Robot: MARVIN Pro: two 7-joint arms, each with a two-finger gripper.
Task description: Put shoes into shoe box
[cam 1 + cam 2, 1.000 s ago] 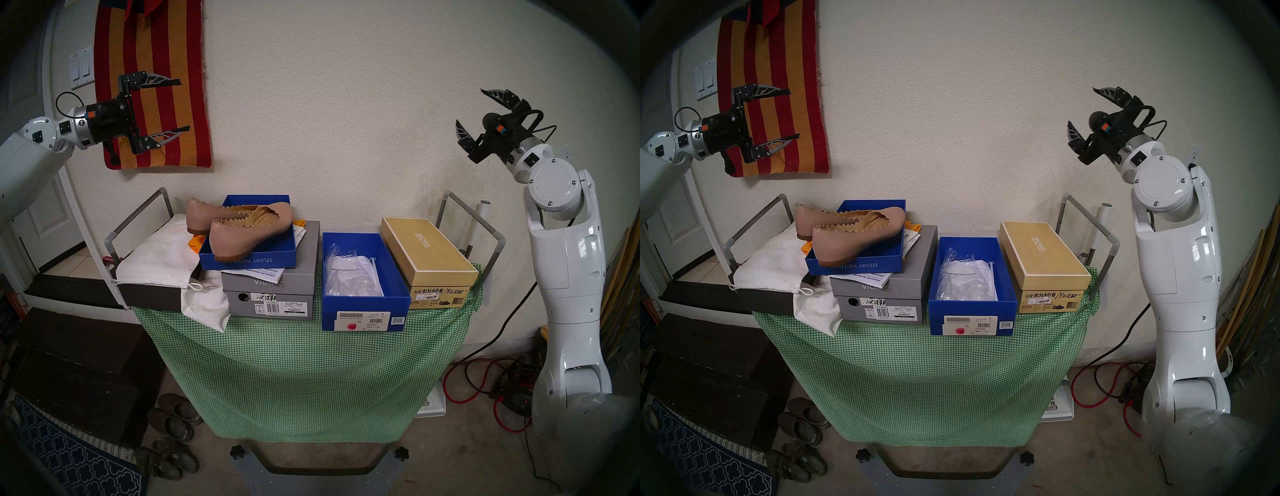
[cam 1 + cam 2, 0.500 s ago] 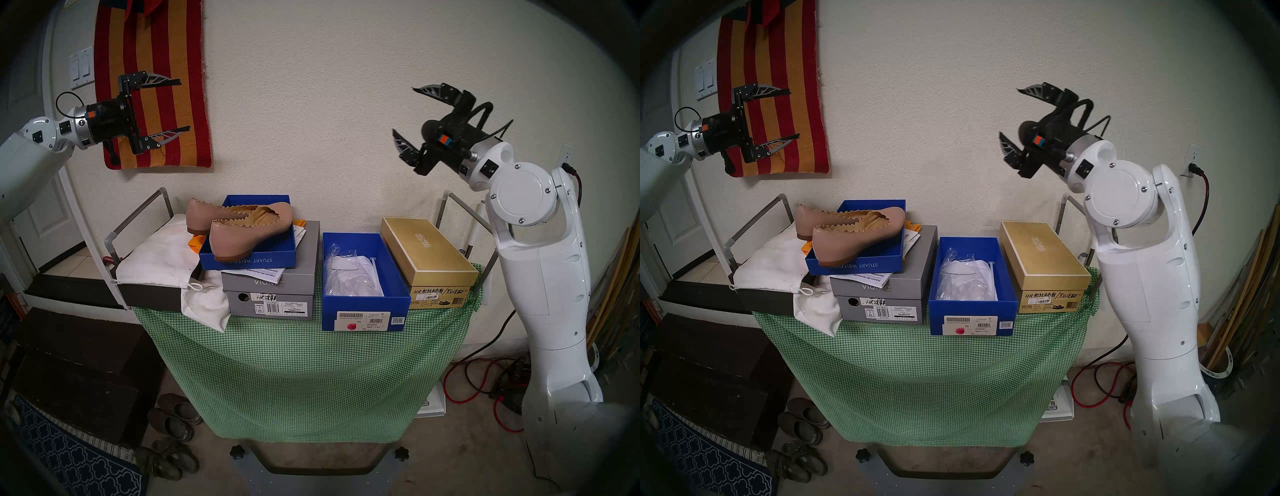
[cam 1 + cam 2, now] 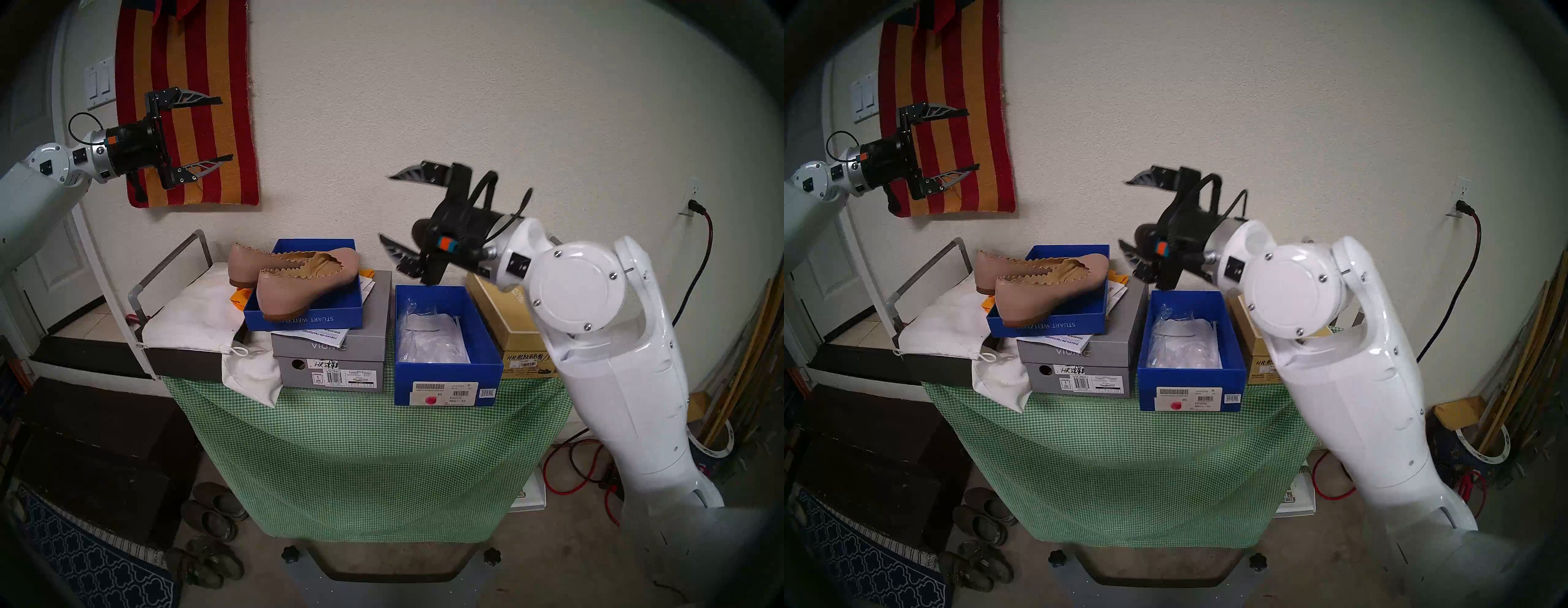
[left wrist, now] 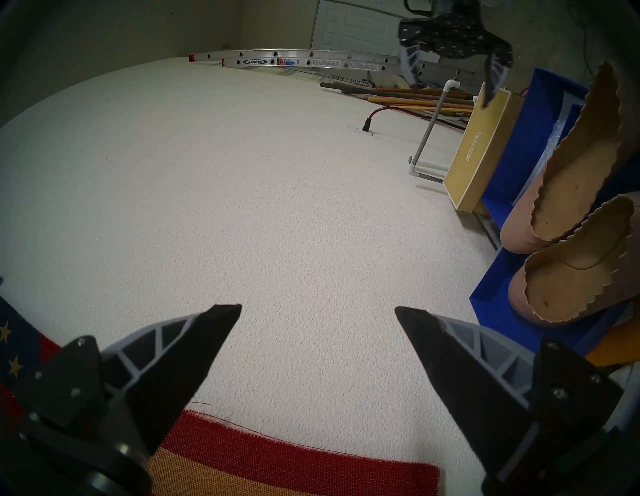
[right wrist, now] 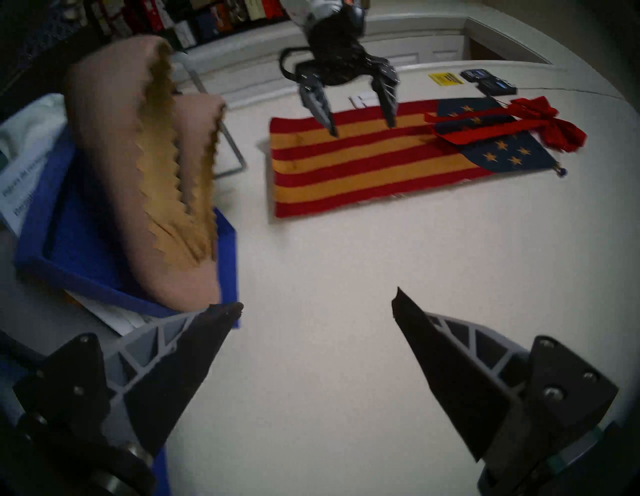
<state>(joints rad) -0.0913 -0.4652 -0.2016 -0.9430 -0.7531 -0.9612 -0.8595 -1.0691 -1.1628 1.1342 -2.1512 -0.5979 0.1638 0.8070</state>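
Observation:
Two beige-pink scalloped shoes [image 3: 297, 276] [image 3: 1043, 284] [image 4: 571, 249] [image 5: 145, 180] lie side by side in a shallow blue lid [image 3: 314, 320] on top of a grey box. To their right stands the deep blue shoe box [image 3: 445, 369] [image 3: 1191, 373], open at the top, with white paper and clear plastic inside. My right gripper [image 3: 388, 210] [image 3: 1125, 212] [image 5: 317, 304] hangs open and empty above the far end of that box, pointing toward the shoes' toes. My left gripper [image 3: 227, 129] [image 3: 973, 140] [image 4: 318, 308] is open and empty, high at the left in front of the striped wall hanging.
A grey VIONIC box [image 3: 331, 361] carries the lid. A gold box [image 3: 505, 322] sits right of the blue box, partly behind my right arm. White cloth bag [image 3: 199, 322] lies at the left. Grey pipe rails [image 3: 169, 263] flank the green-checked table [image 3: 373, 458].
My right arm has swung left and down from beside the table's right end to above the back of the blue box, still open. The left arm has stayed put.

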